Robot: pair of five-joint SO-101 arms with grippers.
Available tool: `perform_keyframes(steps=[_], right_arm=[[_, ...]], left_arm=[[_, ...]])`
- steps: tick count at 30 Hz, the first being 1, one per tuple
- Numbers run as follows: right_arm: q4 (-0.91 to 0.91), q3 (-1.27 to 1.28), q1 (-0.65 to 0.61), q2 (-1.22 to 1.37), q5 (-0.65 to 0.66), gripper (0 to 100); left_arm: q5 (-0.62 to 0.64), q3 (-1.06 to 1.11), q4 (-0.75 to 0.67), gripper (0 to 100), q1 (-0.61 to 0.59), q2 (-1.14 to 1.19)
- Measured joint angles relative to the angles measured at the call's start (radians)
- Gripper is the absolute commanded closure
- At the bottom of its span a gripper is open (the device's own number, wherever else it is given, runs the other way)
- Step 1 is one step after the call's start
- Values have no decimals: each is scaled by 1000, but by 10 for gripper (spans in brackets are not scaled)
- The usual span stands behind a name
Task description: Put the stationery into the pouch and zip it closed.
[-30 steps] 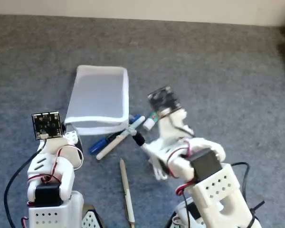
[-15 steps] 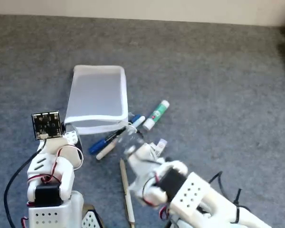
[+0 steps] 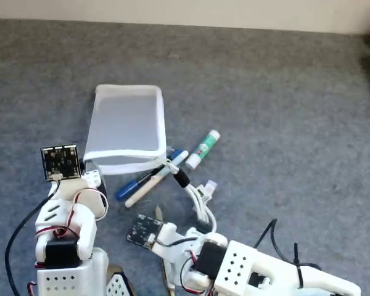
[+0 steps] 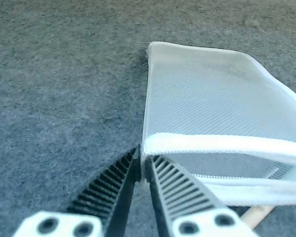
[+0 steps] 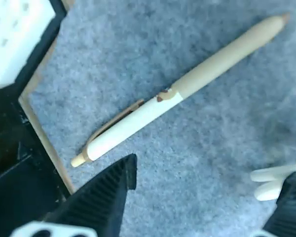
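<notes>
The white mesh pouch (image 3: 126,126) lies flat on the grey carpet. My left gripper (image 4: 140,160) is shut on the corner of its open rim (image 4: 222,144), at the near left corner in the high view (image 3: 92,174). At the pouch mouth lie a blue pen (image 3: 131,185), a cream pen (image 3: 147,186) and a green-and-white glue stick (image 3: 203,148). A beige pen (image 5: 180,89) lies nearer the arms (image 3: 164,251). My right gripper (image 5: 202,195) hangs open just above it, nothing between its fingers.
A white corded item (image 3: 201,198) lies to the right of the pens, and its end shows near my right gripper (image 5: 274,178). The right arm's body (image 3: 234,271) stretches low across the front of the carpet. A base plate edge (image 5: 39,128) sits beside the beige pen.
The right arm has swung from the pouch mouth back and left, down over the beige pen. The glue stick is now uncovered. The pouch shifted slightly left. The left arm kept still.
</notes>
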Motion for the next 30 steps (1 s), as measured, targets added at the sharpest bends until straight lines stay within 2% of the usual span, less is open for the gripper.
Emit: perform_keyframes(steps=[9, 16, 22, 30], right_arm=[[-15, 6, 15, 0, 2, 591], [89, -86, 176, 0, 2, 591], [132, -227, 381, 0, 2, 592], [133, -247, 419, 0, 2, 722]], left_arm=[[0, 0, 0, 993, 0, 0], [0, 0, 0, 993, 0, 0], [0, 0, 0, 993, 0, 0], [0, 0, 0, 993, 0, 0]])
